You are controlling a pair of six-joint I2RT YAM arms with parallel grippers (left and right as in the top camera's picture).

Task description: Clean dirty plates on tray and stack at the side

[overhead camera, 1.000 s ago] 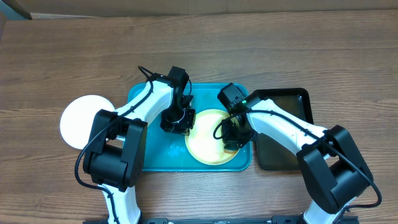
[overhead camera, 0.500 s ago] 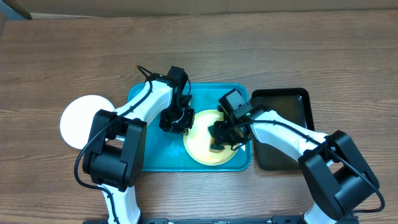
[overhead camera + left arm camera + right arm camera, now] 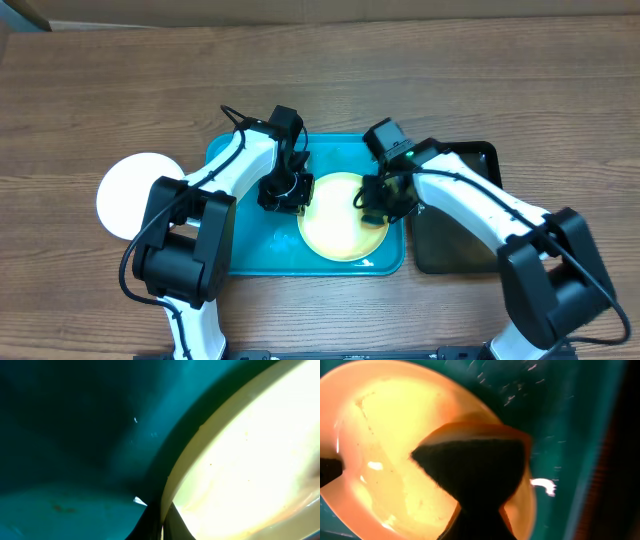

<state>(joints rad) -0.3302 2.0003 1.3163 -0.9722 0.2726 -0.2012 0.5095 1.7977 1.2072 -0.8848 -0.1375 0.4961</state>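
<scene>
Table [image 3: 500,80], wood. Teal tray [image 3: 265,252] is my landmark. Black tray [image 3: 440,250] sits just off its right edge, and the white plate [image 3: 125,190] lies off its left edge (the stacking spot, I judge).

The yellow plate [image 3: 335,235] lies flat in the tray's right half.

Right gripper [image 3: 375,203] is clamped on the sponge [image 3: 470,465] over the plate's right side; the unwiped face lies toward tray centre.

Left gripper [image 3: 283,195] looks pinched on the plate's left rim, nearer the stack.
</scene>
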